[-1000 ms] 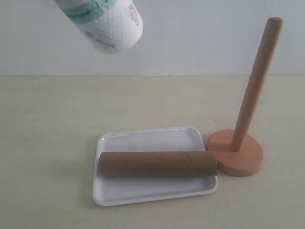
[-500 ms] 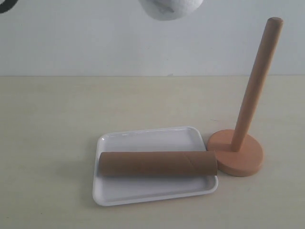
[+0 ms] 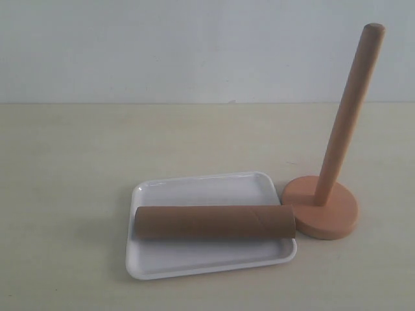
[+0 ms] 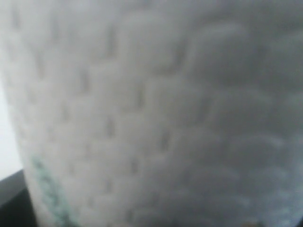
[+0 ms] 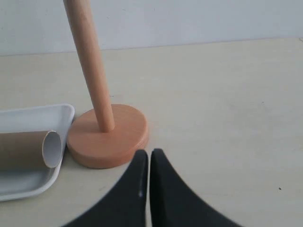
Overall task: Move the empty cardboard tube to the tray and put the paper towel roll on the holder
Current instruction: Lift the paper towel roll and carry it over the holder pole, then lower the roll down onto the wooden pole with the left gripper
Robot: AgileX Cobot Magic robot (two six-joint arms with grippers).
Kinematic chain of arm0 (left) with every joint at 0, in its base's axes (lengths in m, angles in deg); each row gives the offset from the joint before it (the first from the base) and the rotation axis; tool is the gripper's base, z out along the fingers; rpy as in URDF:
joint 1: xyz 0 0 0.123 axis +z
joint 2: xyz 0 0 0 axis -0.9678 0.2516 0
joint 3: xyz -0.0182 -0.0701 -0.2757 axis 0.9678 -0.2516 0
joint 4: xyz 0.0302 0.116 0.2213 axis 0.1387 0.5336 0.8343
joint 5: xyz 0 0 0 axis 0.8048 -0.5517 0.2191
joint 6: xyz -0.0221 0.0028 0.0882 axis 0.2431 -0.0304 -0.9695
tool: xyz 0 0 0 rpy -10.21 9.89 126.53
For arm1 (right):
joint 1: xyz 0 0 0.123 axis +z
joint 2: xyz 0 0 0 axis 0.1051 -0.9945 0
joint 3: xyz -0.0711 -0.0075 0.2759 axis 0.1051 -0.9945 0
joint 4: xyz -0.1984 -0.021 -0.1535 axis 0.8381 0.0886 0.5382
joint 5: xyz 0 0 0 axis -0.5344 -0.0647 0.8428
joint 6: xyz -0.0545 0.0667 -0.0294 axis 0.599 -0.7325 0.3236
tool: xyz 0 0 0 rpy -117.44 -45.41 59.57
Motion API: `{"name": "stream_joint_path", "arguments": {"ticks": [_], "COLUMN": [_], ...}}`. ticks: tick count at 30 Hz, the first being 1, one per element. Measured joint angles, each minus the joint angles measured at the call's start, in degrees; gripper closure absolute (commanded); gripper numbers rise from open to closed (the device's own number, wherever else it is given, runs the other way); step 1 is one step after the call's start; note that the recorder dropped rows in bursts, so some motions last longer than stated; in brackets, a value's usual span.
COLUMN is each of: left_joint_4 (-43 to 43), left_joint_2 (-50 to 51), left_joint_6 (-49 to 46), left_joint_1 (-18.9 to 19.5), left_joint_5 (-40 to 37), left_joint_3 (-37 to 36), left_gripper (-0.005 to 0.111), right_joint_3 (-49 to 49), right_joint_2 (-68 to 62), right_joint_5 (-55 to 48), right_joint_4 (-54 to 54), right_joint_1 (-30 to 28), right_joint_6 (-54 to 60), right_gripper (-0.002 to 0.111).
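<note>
The brown cardboard tube [image 3: 214,222] lies lengthwise in the white tray [image 3: 194,184], one end poking over the rim toward the holder [image 3: 343,129]. The wooden holder stands upright just right of the tray, its rod bare. The paper towel roll [image 4: 151,113] fills the left wrist view, blurred, white and embossed with a teal mark; it hides my left gripper's fingers, which carry it above the exterior view's top edge. My right gripper [image 5: 149,153] is shut and empty, well above the table and well short of the holder and the tube.
The pale table runs back to a white wall. The tray [image 5: 33,116] and the holder's disc base nearly touch. Neither arm shows in the exterior view.
The paper towel roll has travelled right and upward along the top of the exterior view and is now out of it. Tube, tray and holder have not moved.
</note>
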Motion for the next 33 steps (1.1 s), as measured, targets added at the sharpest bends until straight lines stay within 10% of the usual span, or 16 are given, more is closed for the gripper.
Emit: {"name": "stream_joint_path", "arguments": {"ticks": [33], "left_joint_4": [2.8], "left_joint_2": [18.9], "left_joint_6": [6.8], "left_joint_1": [-3.3], "left_joint_5": [-7.9], "left_joint_3": [8.9], "left_gripper": [0.103], "right_joint_3": [0.0], "right_joint_2": [0.0], "right_joint_5": [0.0], "right_joint_4": [0.0], "right_joint_1": [0.0], "right_joint_6": [0.0], "right_gripper": [0.107]}}
